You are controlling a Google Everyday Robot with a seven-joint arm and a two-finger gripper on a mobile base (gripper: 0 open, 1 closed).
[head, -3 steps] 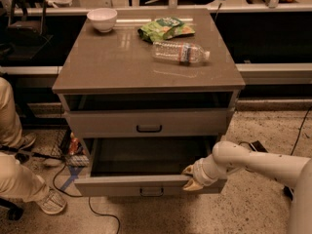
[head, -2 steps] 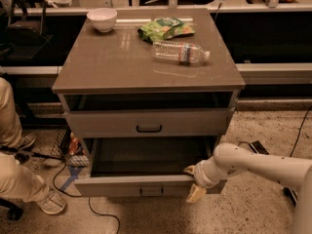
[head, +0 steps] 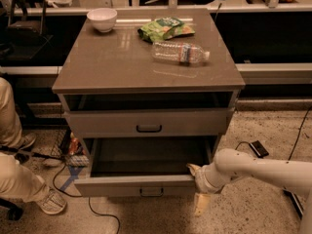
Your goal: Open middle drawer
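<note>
The middle drawer [head: 141, 185] is pulled well out of the grey-taupe cabinet, and its dark inside shows empty. Its flat front carries a small black bar handle [head: 152, 191]. My gripper [head: 198, 186] is at the right end of that drawer front, on a white arm coming in from the right. It is open: one fingertip [head: 194, 168] lies over the front's top rim and the other [head: 201, 204] hangs in front of it, below. The upper drawer [head: 148, 123] stands slightly out, with a dark gap above it. The floor below the middle drawer is in view.
On the cabinet top [head: 112, 62] are a white bowl [head: 102, 19], a green snack bag [head: 165, 28] and a lying plastic bottle [head: 179, 52]. A person's legs and shoe [head: 29, 189] are at the left, with cables on the floor. A small black device [head: 257, 148] lies at the right.
The gripper's fingers have spread at the drawer's right front corner, the lower one dropping down in front of the drawer front. The drawer stays pulled out about as far.
</note>
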